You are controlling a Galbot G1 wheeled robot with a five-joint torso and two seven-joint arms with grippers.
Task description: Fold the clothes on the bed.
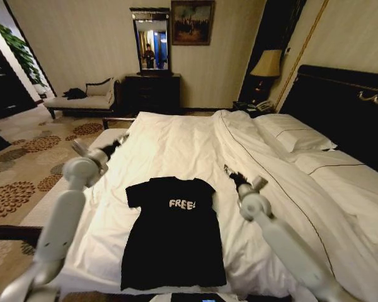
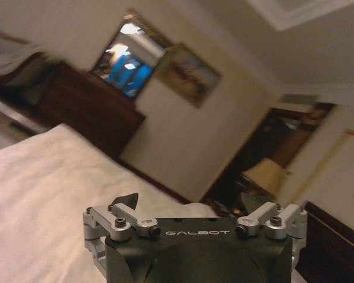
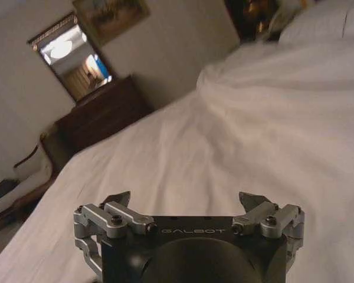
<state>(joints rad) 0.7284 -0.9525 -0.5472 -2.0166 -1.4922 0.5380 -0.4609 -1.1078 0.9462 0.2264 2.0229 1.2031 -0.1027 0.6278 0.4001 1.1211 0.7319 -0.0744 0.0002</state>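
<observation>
The clothes, a black T-shirt (image 1: 173,236) with white "FREE!" lettering, lie spread flat on the near part of the bed (image 1: 176,141), collar toward the far end. My left gripper (image 1: 116,146) hovers open above the bed's left edge, beyond and left of the shirt's shoulder. My right gripper (image 1: 230,173) hovers open just right of the other sleeve. In the left wrist view the left gripper (image 2: 189,203) holds nothing over the white duvet (image 2: 41,194). Seen from the right wrist, the right gripper (image 3: 186,199) is also empty above the duvet (image 3: 224,135).
White pillows (image 1: 293,132) rest against the dark headboard (image 1: 346,107) on the right. A lamp (image 1: 268,63) stands in the far corner. A dark dresser (image 1: 152,93) with a mirror (image 1: 151,41) and a pale chaise longue (image 1: 85,97) line the far wall. Patterned carpet (image 1: 25,170) lies left.
</observation>
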